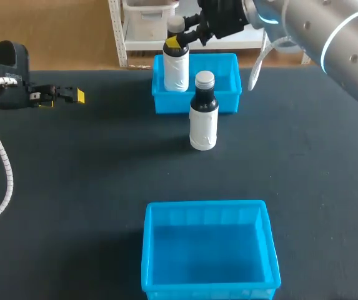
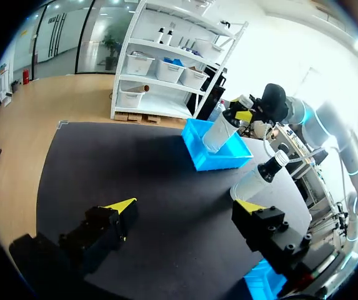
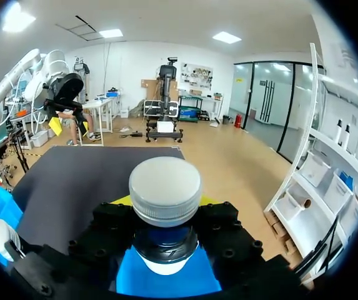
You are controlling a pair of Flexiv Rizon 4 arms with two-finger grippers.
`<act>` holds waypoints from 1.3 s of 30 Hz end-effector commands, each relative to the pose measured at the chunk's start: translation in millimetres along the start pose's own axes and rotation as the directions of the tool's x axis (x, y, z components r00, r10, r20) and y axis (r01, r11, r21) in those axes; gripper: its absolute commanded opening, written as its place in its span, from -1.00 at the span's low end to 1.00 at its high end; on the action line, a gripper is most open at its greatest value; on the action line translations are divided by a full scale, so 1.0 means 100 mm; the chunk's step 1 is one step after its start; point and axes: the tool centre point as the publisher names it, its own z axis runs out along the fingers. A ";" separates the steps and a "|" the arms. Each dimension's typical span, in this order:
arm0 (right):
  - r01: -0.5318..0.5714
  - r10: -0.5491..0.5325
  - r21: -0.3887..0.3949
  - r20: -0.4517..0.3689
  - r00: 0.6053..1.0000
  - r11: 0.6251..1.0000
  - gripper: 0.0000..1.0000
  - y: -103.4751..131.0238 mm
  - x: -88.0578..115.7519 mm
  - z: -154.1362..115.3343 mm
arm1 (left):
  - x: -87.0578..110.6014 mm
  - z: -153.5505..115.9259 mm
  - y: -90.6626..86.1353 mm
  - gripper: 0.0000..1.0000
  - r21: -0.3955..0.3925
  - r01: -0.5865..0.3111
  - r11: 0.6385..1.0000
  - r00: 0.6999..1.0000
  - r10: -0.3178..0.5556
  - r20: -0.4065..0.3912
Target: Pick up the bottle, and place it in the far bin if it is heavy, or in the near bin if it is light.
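Seen from overhead, the right arm (image 1: 328, 31) comes in from the far right. The right tool (image 1: 179, 41) grips the neck of the held bottle (image 1: 176, 70), which is white with a pale cap. This bottle stands upright in the left part of the blue far bin (image 1: 225, 87). A second bottle (image 1: 203, 119) of the same kind stands on the dark desk (image 1: 72, 187), just on the near side of that bin. The blue near bin (image 1: 207, 209) sits at the desk's near edge, in line with the far one. The left tool (image 1: 72, 95) is at the far left, well apart from both bottles and both bins.

The left wrist view shows the left tool's two yellow-tipped fingers spread wide with only bare desk between them. It also shows the far bin and both bottles from the side.

The right wrist view is a close-up of the cap and dark neck, pinched between the black finger blocks. Slivers of yellow tip show on either side.

The held bottle's base shows above the bin's near wall in the overhead and left wrist views. It is unclear whether the base rests on the bin floor or hangs just above it. In the right wrist view the tool covers the bottle's body. In the left wrist view only a corner of the near bin shows.
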 end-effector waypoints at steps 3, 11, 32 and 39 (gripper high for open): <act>-0.013 0.015 -0.303 0.003 1.000 0.953 -1.00 -0.12 0.02 0.09 | 0.00 0.00 0.00 1.00 0.000 0.000 1.000 1.000 0.000 0.000; -0.025 0.025 -0.312 -0.003 1.000 0.950 -1.00 -0.13 0.08 0.14 | 0.00 0.00 0.00 1.00 0.000 0.000 1.000 1.000 0.000 0.000; -0.053 0.049 -0.329 -0.020 0.999 0.943 -1.00 -0.14 0.18 0.21 | 0.00 0.00 0.00 1.00 0.000 0.000 1.000 1.000 0.000 0.000; -0.057 0.052 -0.334 -0.023 0.998 0.941 -1.00 -0.14 0.19 0.23 | 0.00 0.00 0.00 1.00 0.000 0.000 1.000 1.000 0.000 0.000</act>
